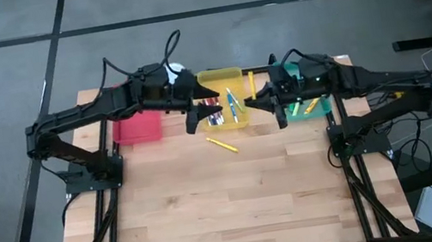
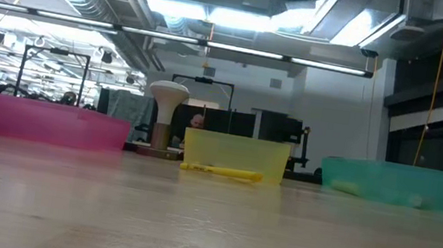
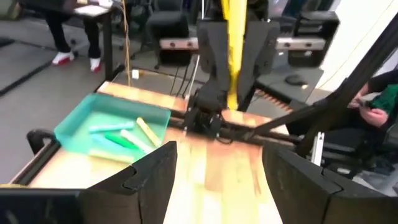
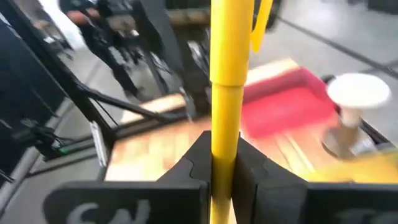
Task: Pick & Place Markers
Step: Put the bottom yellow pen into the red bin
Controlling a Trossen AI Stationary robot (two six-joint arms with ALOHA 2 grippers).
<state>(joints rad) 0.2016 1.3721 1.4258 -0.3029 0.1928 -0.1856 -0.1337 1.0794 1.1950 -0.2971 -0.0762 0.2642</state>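
My right gripper is shut on a yellow marker, which stands up between its fingers. In the high view it hovers between the yellow tray and the teal tray. My left gripper is open with nothing between its fingers and faces it from across the yellow tray. Several markers lie in the yellow tray, and green and yellow ones lie in the teal tray. One yellow marker lies flat on the table. My right gripper pinches the yellow marker's thinner barrel between its two fingers, below the thicker capped part. The fingers come nearly level from the table's right side and lie across the marker. The marker stands about upright, lifted clear of table and trays.
A red tray sits at the far left, with a white-topped object behind it. The three trays stand in a row along the far edge. The near half of the wooden table is bare wood.
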